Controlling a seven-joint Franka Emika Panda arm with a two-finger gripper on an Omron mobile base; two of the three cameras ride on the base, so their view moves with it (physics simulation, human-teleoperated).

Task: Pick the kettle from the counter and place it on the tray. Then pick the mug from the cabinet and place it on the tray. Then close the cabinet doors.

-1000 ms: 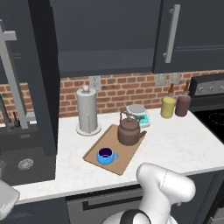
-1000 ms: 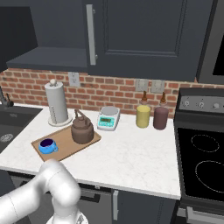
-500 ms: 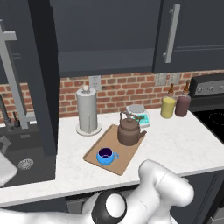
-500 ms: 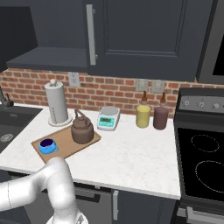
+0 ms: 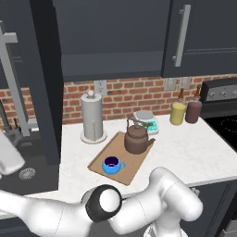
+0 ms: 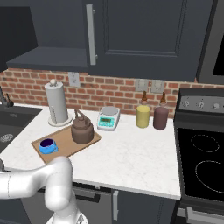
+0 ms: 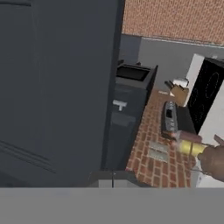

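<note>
Left base view has the white arm [image 5: 139,210] sweeping low across the foreground toward the left, its hand cut off by the frame edge, so the fingers go unseen there; they are closed together with nothing between them. Beyond the arm, on the counter [image 5: 194,152], lies the tray [image 5: 121,159], its long axis running diagonally from near left to far right. On its near end sits the mug [image 5: 111,164], handle turned to the right; on its far end the kettle [image 5: 137,139] stands upright, with its arched handle on top. Both are well apart from the hand. Behind the tray a paper-towel holder [image 5: 91,117] stands by the brick wall. Higher up, the cabinet [image 5: 111,41] stands open, and one of the cabinet doors [image 5: 39,83] swings out at the left, seen nearly edge-on. Hand view looks across a dark door panel [image 7: 57,87], rolled sideways; the kettle is a brown blur at its right edge.
</note>
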